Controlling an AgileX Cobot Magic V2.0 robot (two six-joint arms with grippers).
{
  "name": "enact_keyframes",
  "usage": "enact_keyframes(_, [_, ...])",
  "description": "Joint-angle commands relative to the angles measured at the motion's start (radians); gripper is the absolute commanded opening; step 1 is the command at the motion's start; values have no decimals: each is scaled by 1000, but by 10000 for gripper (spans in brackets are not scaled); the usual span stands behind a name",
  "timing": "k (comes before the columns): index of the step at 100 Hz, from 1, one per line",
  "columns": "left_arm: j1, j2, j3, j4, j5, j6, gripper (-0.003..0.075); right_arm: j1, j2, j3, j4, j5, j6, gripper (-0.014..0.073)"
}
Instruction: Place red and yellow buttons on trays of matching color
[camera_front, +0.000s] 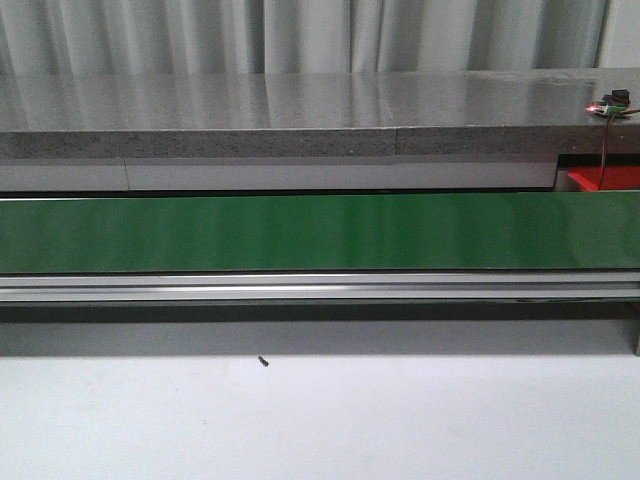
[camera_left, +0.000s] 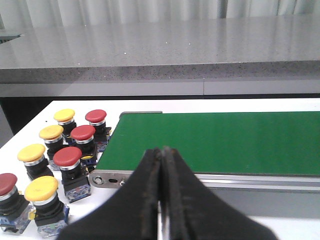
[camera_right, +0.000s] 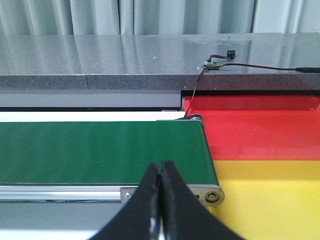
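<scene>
Red tray (camera_right: 260, 127), bright plastic, lies at the end of the green belt (camera_right: 100, 150), just past the belt's end roller and below the edge of the grey stone counter (camera_right: 100, 65). In the front view only a corner of the red tray (camera_front: 600, 180) shows, at the far right behind the belt (camera_front: 300, 232). A yellow tray (camera_right: 270, 200) sits directly beside the red one, the two touching along one straight edge, and both stand empty.

Buttons: eight mushroom-head push buttons stand upright in a cluster on the white bench (camera_left: 60, 107) beside the opposite end of the belt (camera_left: 215, 142). Four have red caps, among them one red button (camera_left: 67, 156) close to the belt's end bracket, and four have yellow caps, among them one yellow button (camera_left: 41, 188) nearest the camera. They stand close together in rough rows, none on the belt.

Left hand (camera_left: 163, 190): black fingers pressed together, clenched on nothing, held over the near rail of the belt just beside the buttons. Right hand (camera_right: 160, 200): likewise clenched and empty, held over the near rail close to the trays.

A small circuit board (camera_right: 211, 63) with thin wires rests on the counter above the red tray; in the front view it shows a red light (camera_front: 612, 103). A small dark speck (camera_front: 263, 361) lies on the bench (camera_front: 320, 420) in front of the belt.
</scene>
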Motion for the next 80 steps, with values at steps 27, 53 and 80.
enact_keyframes(27, [3,305,-265,21,118,0,-20,-8,-17,-19,-13,-81,-5,-116])
enact_keyframes(53, [3,545,-433,23,158,0,92,-8,-17,-19,-13,-81,-5,-116])
enact_keyframes(80, [3,739,-576,23,250,0,571,-8,-17,-19,-13,-81,-5,-116])
